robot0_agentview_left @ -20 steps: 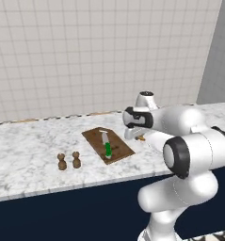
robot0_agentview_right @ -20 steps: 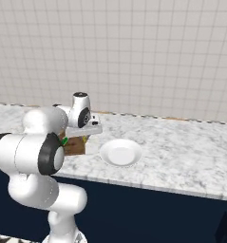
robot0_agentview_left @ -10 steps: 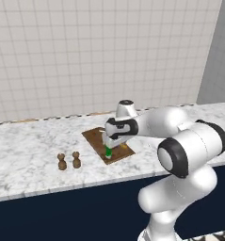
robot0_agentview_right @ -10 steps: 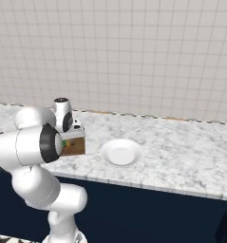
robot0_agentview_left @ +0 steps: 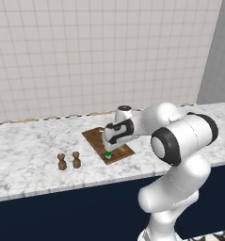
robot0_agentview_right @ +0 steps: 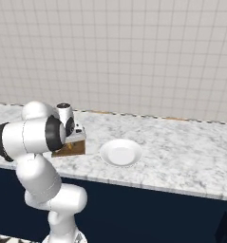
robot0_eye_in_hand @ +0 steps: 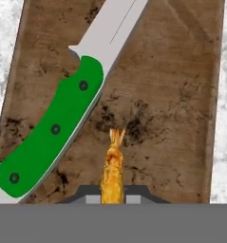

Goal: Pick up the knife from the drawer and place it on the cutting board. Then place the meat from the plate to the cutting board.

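Note:
The knife (robot0_eye_in_hand: 58, 128), green-handled with a pale blade, lies flat on the brown cutting board (robot0_eye_in_hand: 172, 95). My gripper (robot0_eye_in_hand: 113, 195) hangs just above the board, beside the knife's handle, shut on the small orange-tan meat (robot0_eye_in_hand: 113, 171). From the left base view the gripper (robot0_agentview_left: 109, 148) is low over the near end of the cutting board (robot0_agentview_left: 96, 138), right by the knife's green handle (robot0_agentview_left: 108, 154). The white plate (robot0_agentview_right: 120, 153) sits bare to the right of the cutting board (robot0_agentview_right: 70, 149). The drawer is out of view.
Two small brown shakers (robot0_agentview_left: 62, 162) (robot0_agentview_left: 76, 160) stand on the marble counter (robot0_agentview_left: 29, 160) left of the board. A tiled wall runs behind the counter, with navy cabinet fronts (robot0_agentview_right: 157, 213) below it.
The arm has swung left from the plate side to over the board and dropped lower. The gripper has stayed shut.

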You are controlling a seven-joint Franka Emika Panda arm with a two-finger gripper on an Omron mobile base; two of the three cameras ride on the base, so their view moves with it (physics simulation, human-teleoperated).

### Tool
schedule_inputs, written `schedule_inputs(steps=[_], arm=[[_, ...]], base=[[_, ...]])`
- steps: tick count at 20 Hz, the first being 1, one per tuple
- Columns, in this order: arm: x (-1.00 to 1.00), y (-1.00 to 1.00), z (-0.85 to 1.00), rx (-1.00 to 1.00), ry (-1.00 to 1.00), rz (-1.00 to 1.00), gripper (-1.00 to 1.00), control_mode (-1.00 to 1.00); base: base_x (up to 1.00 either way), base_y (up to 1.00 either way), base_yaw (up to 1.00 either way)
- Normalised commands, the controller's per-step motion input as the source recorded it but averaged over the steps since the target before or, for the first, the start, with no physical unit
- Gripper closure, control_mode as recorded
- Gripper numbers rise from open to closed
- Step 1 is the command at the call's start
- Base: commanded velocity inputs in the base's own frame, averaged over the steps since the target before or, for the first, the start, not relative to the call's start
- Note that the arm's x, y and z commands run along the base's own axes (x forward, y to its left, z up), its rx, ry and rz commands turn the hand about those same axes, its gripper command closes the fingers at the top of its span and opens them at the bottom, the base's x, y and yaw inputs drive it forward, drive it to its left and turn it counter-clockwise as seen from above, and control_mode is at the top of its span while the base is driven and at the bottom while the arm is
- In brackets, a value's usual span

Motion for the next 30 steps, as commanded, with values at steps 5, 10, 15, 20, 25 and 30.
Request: schedule_inputs(steps=[5, 10, 15, 20, 25, 30], arm=[[0.29, 0.07, -0.26, 0.00, 0.00, 0.00, 1.00, -1.00], [0.06, 0.03, -0.10, 0.00, 0.00, 0.00, -1.00, -1.00], [-0.06, 0.05, 0.07, 0.00, -0.01, 0.00, -1.00, -1.00], [-0.38, 0.00, 0.71, 0.00, -0.08, 0.00, -1.00, -1.00], [-0.46, 0.00, 0.82, 0.00, -0.09, 0.00, -1.00, -1.00], [-0.51, 0.00, 0.85, 0.00, -0.06, 0.00, -1.00, -1.00]], base=[[0.00, 0.00, 0.00], [0.00, 0.00, 0.00], [0.00, 0.00, 0.00], [0.00, 0.00, 0.00], [0.00, 0.00, 0.00], [0.00, 0.00, 0.00]])
